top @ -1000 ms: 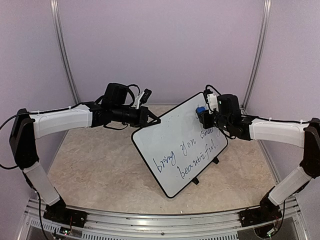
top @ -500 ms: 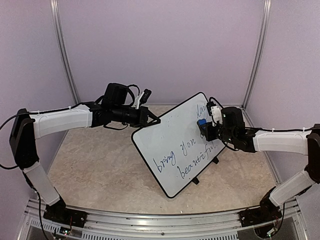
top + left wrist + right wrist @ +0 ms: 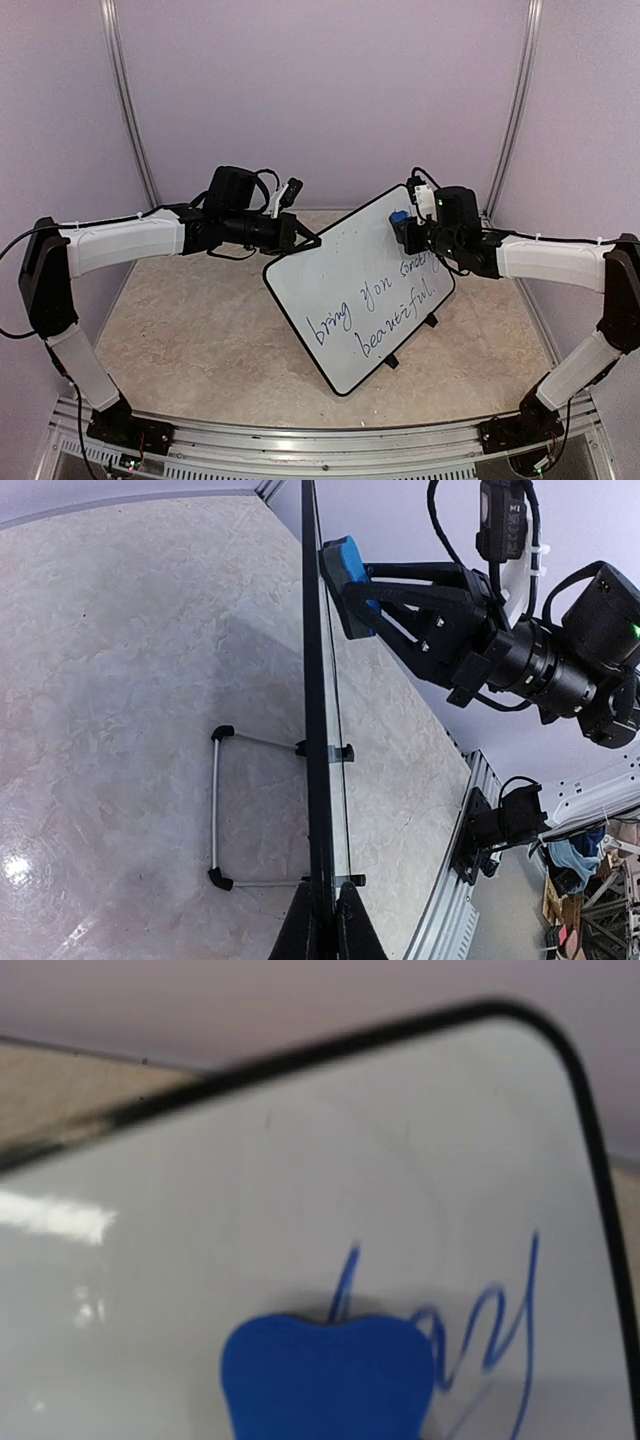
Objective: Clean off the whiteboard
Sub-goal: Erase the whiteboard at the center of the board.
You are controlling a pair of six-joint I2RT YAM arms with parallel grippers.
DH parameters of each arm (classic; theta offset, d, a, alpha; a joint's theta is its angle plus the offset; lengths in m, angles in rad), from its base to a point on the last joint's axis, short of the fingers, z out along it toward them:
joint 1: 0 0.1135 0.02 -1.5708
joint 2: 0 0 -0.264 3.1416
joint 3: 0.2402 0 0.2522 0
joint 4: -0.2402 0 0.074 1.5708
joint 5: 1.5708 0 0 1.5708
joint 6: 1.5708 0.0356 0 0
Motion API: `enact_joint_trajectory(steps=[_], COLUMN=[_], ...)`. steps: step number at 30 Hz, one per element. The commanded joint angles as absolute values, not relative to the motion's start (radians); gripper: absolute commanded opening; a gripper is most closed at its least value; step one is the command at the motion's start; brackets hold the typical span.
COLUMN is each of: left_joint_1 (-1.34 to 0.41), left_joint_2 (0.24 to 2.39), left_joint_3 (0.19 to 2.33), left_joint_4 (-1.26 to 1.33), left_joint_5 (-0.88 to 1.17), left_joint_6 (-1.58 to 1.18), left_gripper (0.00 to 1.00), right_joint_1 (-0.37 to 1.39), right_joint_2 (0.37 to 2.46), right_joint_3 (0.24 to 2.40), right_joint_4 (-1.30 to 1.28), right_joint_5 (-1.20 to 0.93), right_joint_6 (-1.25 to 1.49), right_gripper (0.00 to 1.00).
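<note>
The whiteboard [image 3: 350,300] stands tilted on the table, with blue handwriting across its lower half. My left gripper [image 3: 306,241] is shut on its upper left rim; the left wrist view shows the board edge-on [image 3: 318,680] with my fingers [image 3: 298,930] pinching the black rim. My right gripper [image 3: 406,226] is shut on a blue eraser [image 3: 400,218] pressed against the board's upper right corner. In the right wrist view the eraser [image 3: 325,1375] covers the start of a blue word [image 3: 500,1310] on the white surface [image 3: 300,1160]. My right fingers do not show there.
Two black clip feet [image 3: 432,321] and a wire stand [image 3: 215,810] prop the board from behind. Purple walls with metal posts [image 3: 515,110] close the back and sides. An aluminium rail [image 3: 320,440] with both arm bases runs along the near edge.
My right gripper slid the eraser down the board's right side, then back up to the upper right corner. My left gripper and the board have not moved.
</note>
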State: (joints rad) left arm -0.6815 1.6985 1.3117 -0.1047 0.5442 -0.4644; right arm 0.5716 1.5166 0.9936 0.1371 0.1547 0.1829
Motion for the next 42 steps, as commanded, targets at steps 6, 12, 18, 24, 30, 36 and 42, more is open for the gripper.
enact_joint_trajectory(steps=[6, 12, 18, 24, 30, 36, 42], left_joint_1=[-0.709, -0.709, -0.713, -0.718, -0.718, -0.716, -0.715], left_joint_2=[1.655, 1.657, 1.659, 1.658, 1.657, 1.654, 1.654], left_joint_3=[1.312, 1.311, 1.311, 1.312, 1.313, 1.313, 1.313], left_joint_4=[-0.065, -0.063, -0.061, -0.065, -0.067, -0.069, -0.067], left_joint_5=[0.654, 0.659, 0.657, 0.65, 0.65, 0.652, 0.654], left_joint_6=[-0.385, -0.388, -0.388, -0.384, -0.382, -0.38, -0.382], left_gripper=[0.0, 0.0, 0.0, 0.0, 0.0, 0.0, 0.0], right_joint_1=[0.563, 0.562, 0.562, 0.561, 0.541, 0.531, 0.53], right_joint_2=[1.526, 1.451, 1.424, 1.487, 1.552, 1.574, 1.551], right_joint_3=[0.96, 0.796, 0.773, 0.887, 1.009, 1.061, 0.991], right_joint_4=[0.114, 0.127, 0.121, 0.113, 0.103, 0.1, 0.103], right_joint_5=[0.097, 0.112, 0.136, 0.151, 0.156, 0.138, 0.111], right_joint_6=[0.193, 0.236, 0.225, 0.186, 0.149, 0.141, 0.171], right_gripper=[0.26, 0.26, 0.26, 0.26, 0.26, 0.26, 0.26])
